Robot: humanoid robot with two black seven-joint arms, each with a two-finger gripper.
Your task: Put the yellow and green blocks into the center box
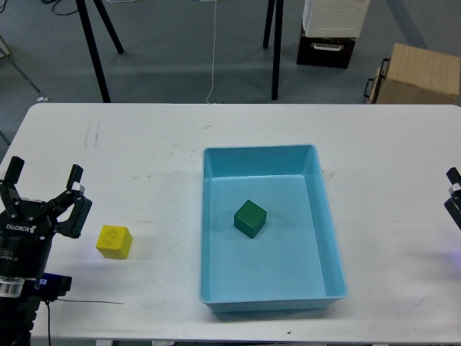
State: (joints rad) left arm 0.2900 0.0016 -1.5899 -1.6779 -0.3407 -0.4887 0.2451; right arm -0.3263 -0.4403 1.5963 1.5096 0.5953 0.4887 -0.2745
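A yellow block (114, 241) lies on the white table at the left. A green block (250, 218) lies inside the light blue box (328, 223) at the table's center. My left gripper (43, 187) is open and empty, just left of the yellow block and apart from it. My right gripper (454, 194) shows only as a dark tip at the right edge; its fingers cannot be told apart.
Beyond the table's far edge stand black tripod legs (94, 50), a black-and-white cabinet (328, 32) and a wooden cabinet (418, 72). A thin black cable (90, 303) sticks out from my left gripper.
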